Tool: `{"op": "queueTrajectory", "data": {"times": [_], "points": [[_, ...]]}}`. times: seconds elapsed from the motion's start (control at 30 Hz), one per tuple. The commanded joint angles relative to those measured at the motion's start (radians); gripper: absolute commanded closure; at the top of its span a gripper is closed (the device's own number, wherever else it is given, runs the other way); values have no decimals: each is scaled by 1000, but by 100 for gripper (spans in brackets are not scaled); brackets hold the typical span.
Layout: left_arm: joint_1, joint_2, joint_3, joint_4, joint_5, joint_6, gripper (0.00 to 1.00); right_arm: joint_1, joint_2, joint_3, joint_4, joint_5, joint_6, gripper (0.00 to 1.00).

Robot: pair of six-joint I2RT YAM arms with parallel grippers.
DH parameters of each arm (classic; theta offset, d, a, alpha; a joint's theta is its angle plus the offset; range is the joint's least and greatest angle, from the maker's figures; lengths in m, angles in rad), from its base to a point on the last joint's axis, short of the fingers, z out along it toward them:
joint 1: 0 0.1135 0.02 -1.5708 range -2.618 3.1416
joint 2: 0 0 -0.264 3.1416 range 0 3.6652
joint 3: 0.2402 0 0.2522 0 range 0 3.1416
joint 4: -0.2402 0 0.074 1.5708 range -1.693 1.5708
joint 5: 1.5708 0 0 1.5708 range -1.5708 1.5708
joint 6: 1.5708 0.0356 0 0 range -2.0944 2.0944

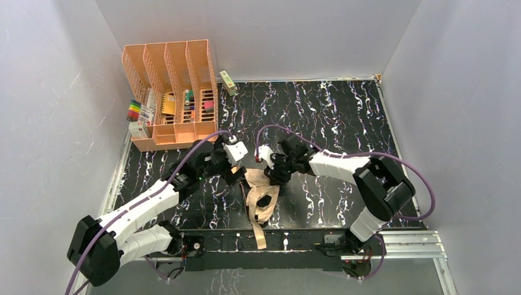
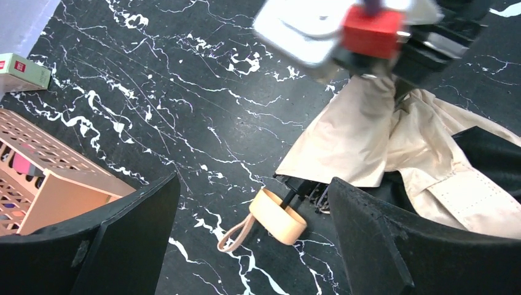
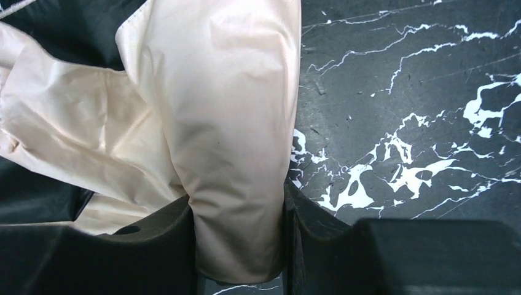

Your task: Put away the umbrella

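Observation:
The umbrella (image 1: 261, 198) lies half folded on the black marble table, near the front between both arms, its strap trailing toward the table's front edge. In the left wrist view its pale fabric (image 2: 344, 141) spreads at right, and its small tan handle (image 2: 278, 215) with a wrist loop rests on the table. My left gripper (image 2: 252, 246) is open, with wide-apart fingers either side of the handle and not touching it. My right gripper (image 3: 236, 246) is shut on a bunched fold of the umbrella's fabric (image 3: 227, 123). From above, the left gripper (image 1: 236, 171) and right gripper (image 1: 274, 175) face each other over the umbrella's far end.
A peach-orange slotted organizer (image 1: 172, 92) stands at the back left, holding small items; its corner (image 2: 43, 184) is close to my left fingers. A marker pack (image 1: 140, 110) lies beside it. A small green-white box (image 1: 228, 82) sits by the back wall. White walls enclose the table.

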Motion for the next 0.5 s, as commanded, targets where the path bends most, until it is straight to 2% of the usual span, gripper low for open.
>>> {"op": "queueTrajectory", "data": {"times": [0.0,0.23,0.47], "points": [[59,-9,37,-4,135,-22,10,41,-61,-124,4,114,-150,92],[143,23,38,39,300,-101,10,59,-184,-272,120,153,-259,92],[143,251,137,27,510,-152,10,94,-206,-317,176,210,-303,93]]}}
